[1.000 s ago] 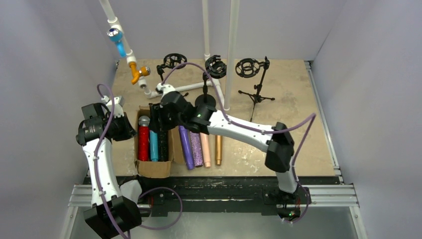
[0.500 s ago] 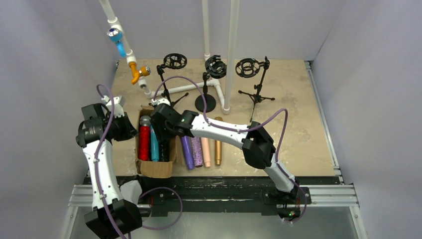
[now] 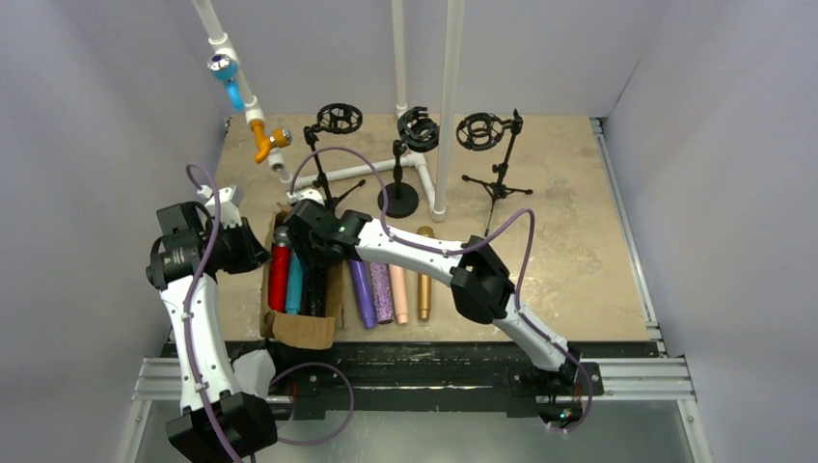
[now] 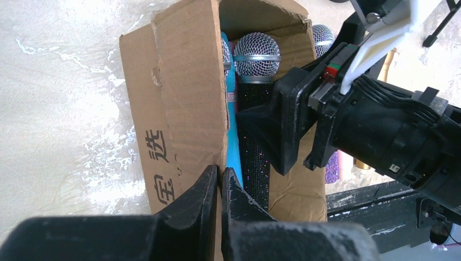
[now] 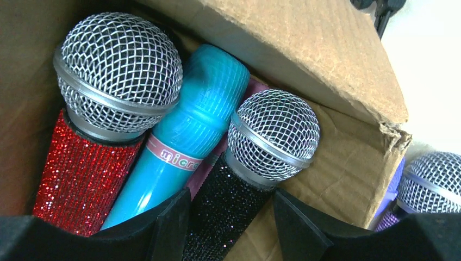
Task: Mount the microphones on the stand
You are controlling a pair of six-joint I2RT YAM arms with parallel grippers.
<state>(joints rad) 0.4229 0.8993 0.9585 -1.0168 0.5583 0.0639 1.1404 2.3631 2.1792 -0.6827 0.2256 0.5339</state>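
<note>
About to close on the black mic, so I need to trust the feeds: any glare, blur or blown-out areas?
Right wrist: black glitter microphone sharp, right gripper dark and soft-edged, table past the cardboard box blown out. Left wrist: cardboard box crisp, left gripper blurred in the foreground, table partly washed out by glare. Top external: evenly lit, soft shadows only.

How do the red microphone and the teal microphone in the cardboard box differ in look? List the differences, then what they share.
The red microphone has a glittery body; the teal microphone is plain plastic with a pink lettered band. The red one has a silver mesh head; the teal one's rounded head is teal plastic. Both lie side by side in the cardboard box, heads pointing the same way.
</note>
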